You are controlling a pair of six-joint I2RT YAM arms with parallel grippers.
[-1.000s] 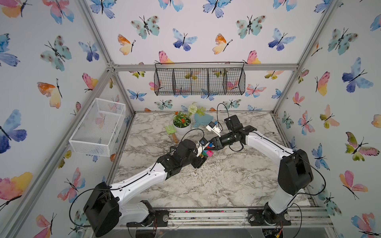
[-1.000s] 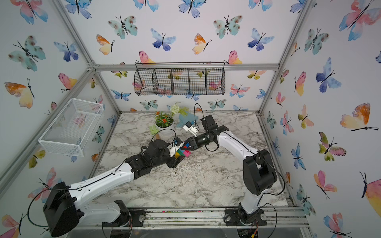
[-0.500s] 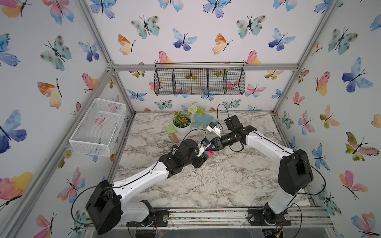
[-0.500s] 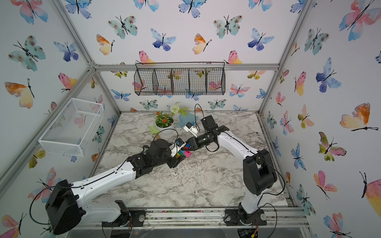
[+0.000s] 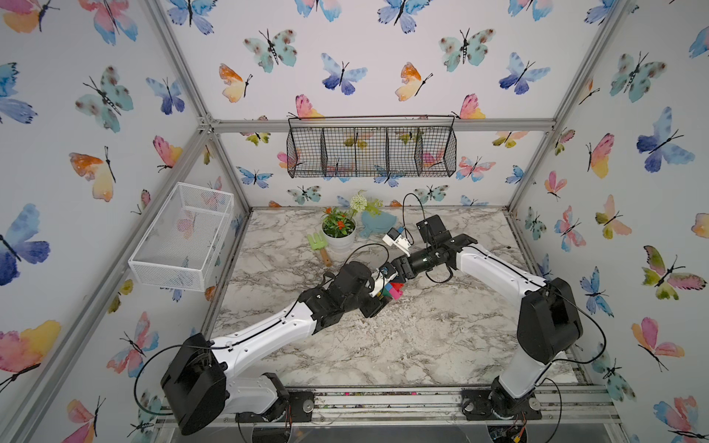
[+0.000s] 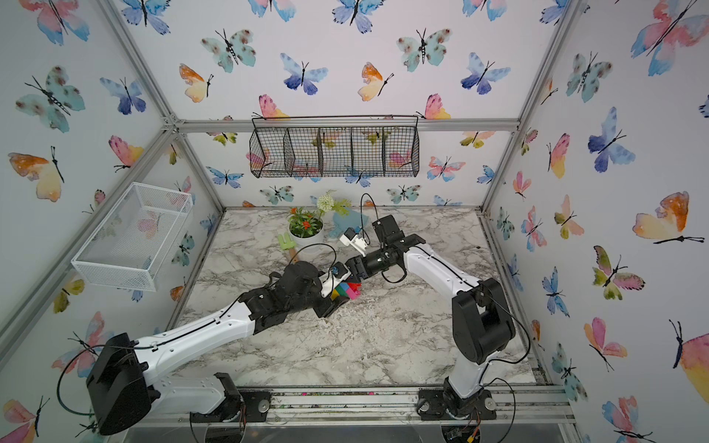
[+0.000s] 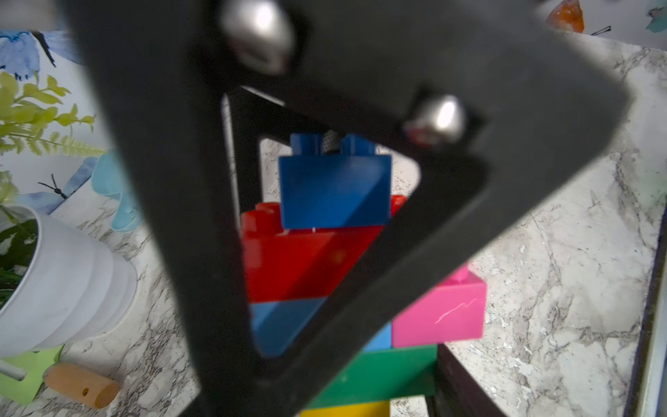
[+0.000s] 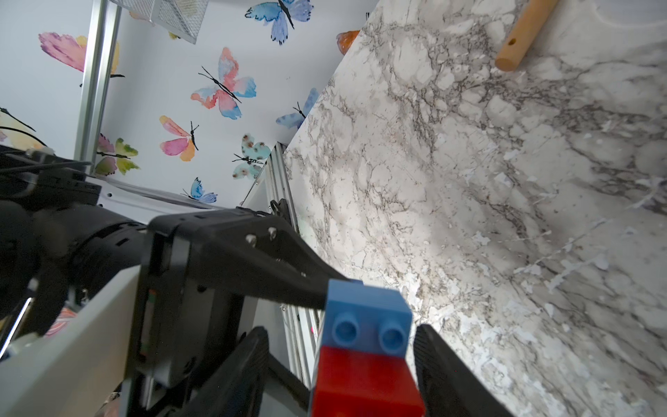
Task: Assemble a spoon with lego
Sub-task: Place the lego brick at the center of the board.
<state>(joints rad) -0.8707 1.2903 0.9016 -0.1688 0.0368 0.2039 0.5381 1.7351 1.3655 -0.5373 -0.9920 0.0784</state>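
Nearest, the two arms reached in over the table (image 5: 422,345) and met near its middle. The left gripper (image 5: 379,299) pinched the spoon (image 7: 325,252) by its yellow end.

The spoon's long side ran from the left gripper toward the right gripper (image 8: 339,328), pointing to the far right in both top views. Its bricks went yellow, green, light blue with pink, red, and then a dark blue brick (image 7: 332,191) at the tip.

The right gripper's jaws were spread, one on each side of that blue tip. A gap showed on one side, so they were not squeezing it.

Since a second before, the left arm had crept a little toward the right arm. The spoon stayed between the two grippers.

From the left wrist, a fat black finger (image 7: 180,180) of the right gripper hid much of the spoon.

Farther back stood a rake (image 5: 317,242), a white pot (image 5: 339,239) of flowers and a pale blue dish (image 5: 378,224), all well apart from the spoon. A white basket (image 5: 180,237) hung on the side wall. A black basket (image 5: 372,153) hung on the back wall.
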